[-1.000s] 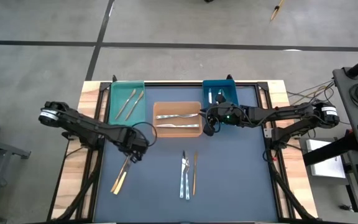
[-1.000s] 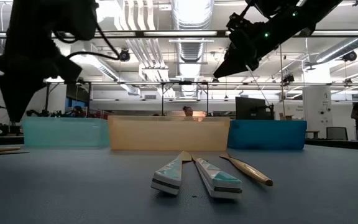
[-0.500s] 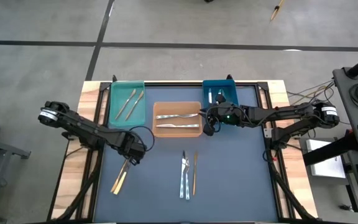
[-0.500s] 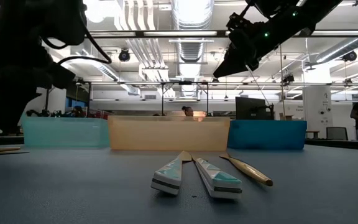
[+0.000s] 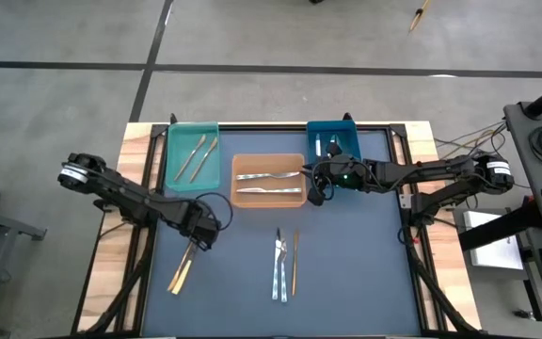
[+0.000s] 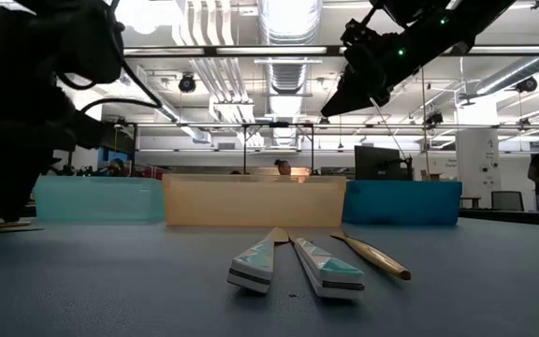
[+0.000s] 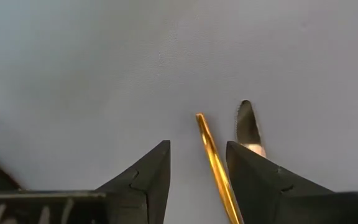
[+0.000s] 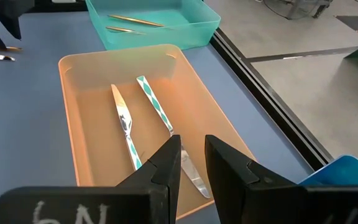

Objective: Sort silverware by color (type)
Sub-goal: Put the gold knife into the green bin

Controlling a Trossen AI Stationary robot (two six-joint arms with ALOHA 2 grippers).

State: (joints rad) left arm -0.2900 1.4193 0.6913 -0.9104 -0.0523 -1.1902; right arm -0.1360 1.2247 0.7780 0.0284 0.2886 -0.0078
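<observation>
The slim gold-coloured utensil (image 7: 215, 163) lies flat on the blue-grey desk (image 5: 346, 264) at its left side, right beside a silver piece with a pale cream handle (image 7: 248, 127); in the high view the pair (image 5: 183, 264) points diagonally toward the desk's near-left corner. The left gripper (image 7: 197, 174) is down over them with its jaws parted, the gold shaft running between the two dark fingers, apparently lined up so that closing would take the gold piece alone. The neighbouring silver piece sits just beside one finger (image 7: 272, 180), and it looks like the main thing in the way: a slightly off closing could catch both.

Near the desk's middle lie three more loose pieces, two silver ones with patterned teal handles (image 5: 279, 266) side by side and a thin bronze one (image 5: 295, 262) just to their right. At the far edge stand three bins in a row: the translucent teal bin (image 5: 175, 160) already holds two gold pieces, the orange bin (image 5: 238, 179) two patterned-handled silver pieces, the dark blue bin (image 5: 350, 143) some silver items, hard to tell apart. By colour, the gold utensil likely belongs in the teal bin.

The right gripper (image 8: 191, 163) hangs above the orange bin's right end with jaws nearly together and nothing between them, evidently waiting
</observation>
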